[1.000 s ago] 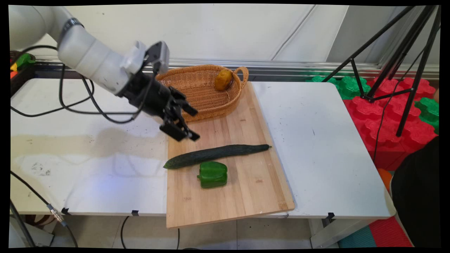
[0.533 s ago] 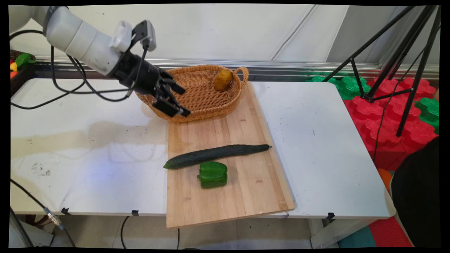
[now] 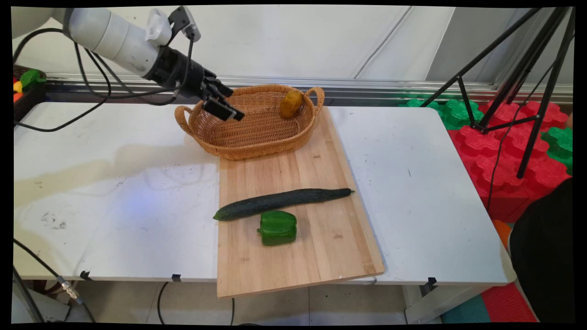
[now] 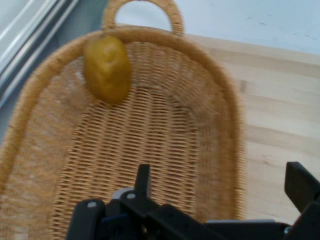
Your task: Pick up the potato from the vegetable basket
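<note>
The black claw (image 3: 228,104) looks like matt hard plastic, fingers spread with nothing in them. Right under it is a basket (image 3: 238,137) of tightly woven tan wicker, ribbed and rough, same weave on the handles. Past the fingertips, at the basket's far end, a potato (image 4: 106,67) with dull, yellow-brown skin. Nearer the camera than the claw, a pale wood cutting board (image 3: 293,261), smooth with visible grain. On it a dark cucumber (image 3: 279,201), slightly ridged, and a glossy green pepper (image 3: 276,228). The white table (image 3: 114,215) looks smooth but scuffed and stained.
</note>
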Controlling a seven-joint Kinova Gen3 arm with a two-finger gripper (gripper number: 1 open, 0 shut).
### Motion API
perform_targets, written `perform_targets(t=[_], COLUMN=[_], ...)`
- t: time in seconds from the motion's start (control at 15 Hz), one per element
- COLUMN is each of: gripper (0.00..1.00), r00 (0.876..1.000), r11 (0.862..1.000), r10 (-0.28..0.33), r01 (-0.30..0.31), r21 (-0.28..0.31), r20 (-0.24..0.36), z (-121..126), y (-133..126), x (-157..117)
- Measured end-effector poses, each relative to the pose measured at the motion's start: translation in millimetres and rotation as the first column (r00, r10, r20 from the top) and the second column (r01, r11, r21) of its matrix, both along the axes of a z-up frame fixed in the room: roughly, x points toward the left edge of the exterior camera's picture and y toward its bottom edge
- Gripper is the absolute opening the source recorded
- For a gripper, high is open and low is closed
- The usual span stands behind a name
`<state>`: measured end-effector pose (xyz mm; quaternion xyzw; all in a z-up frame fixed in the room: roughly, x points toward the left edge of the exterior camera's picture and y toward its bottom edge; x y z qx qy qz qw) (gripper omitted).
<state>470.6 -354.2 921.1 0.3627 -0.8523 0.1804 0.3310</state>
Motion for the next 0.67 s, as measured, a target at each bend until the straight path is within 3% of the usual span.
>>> perform_targets(t=[0.67], gripper=[1.0], r00=[0.996], r11=[0.995], r10=[0.088], r01=[-0.088], r21=[-0.041], r20=[-0.005], z=[-26], y=[-71], x=[11])
